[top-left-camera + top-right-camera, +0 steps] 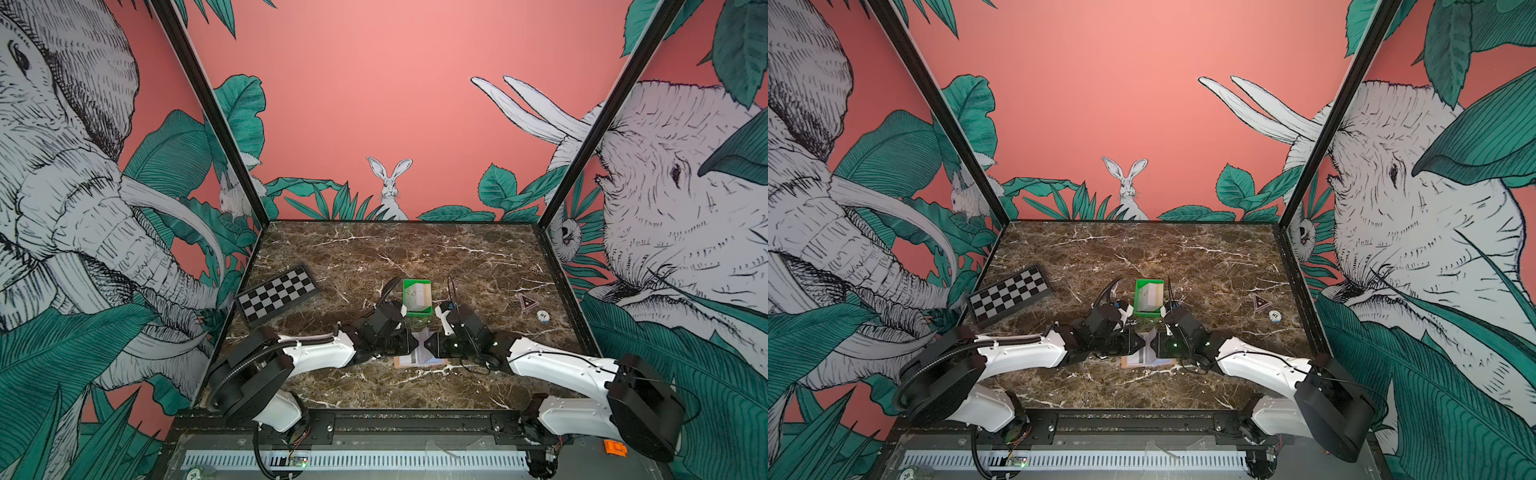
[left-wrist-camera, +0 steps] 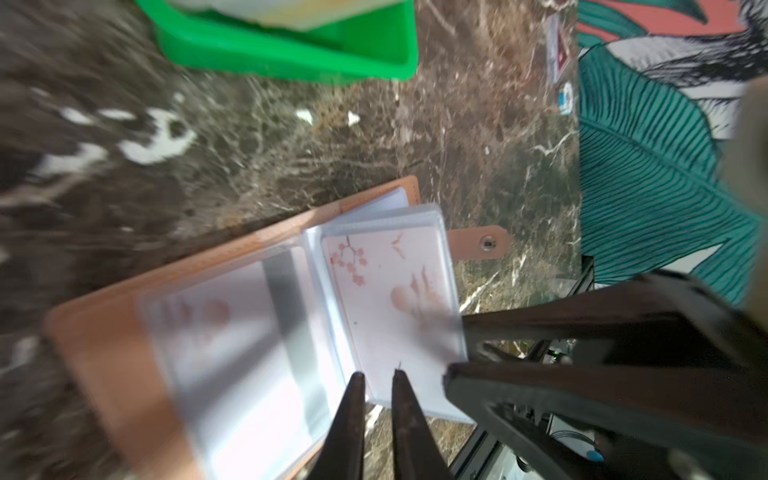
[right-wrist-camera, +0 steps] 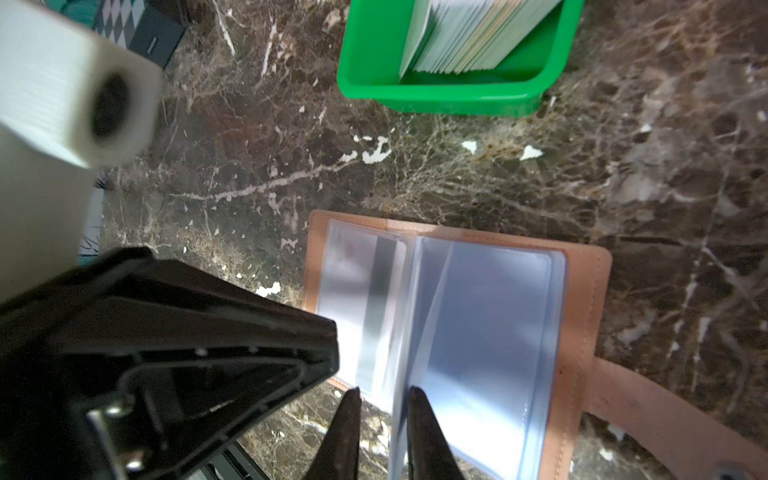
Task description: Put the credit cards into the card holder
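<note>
The tan card holder (image 1: 400, 362) (image 1: 1126, 362) lies open near the table's front middle, clear sleeves up. One sleeve holds a whitish card with pink blossoms (image 2: 386, 299); a card with a grey stripe (image 3: 376, 291) sits in the sleeve on the opposite side. More credit cards (image 3: 469, 37) stand stacked in the green tray (image 1: 417, 312). My left gripper (image 2: 378, 374) and right gripper (image 3: 384, 390) meet tip to tip over the holder in both top views. Left jaws stand narrowly open at a sleeve's edge, gripping nothing. Right jaws stand narrowly open with a raised sleeve page loose between them.
A folded chessboard (image 1: 276, 299) lies at the left of the marble table. A round poker chip (image 1: 542, 316) and a triangular sticker (image 1: 527, 301) lie at the right. The green tray (image 3: 436, 91) stands just behind the holder. The strap with its snap (image 2: 486, 243) sticks out sideways.
</note>
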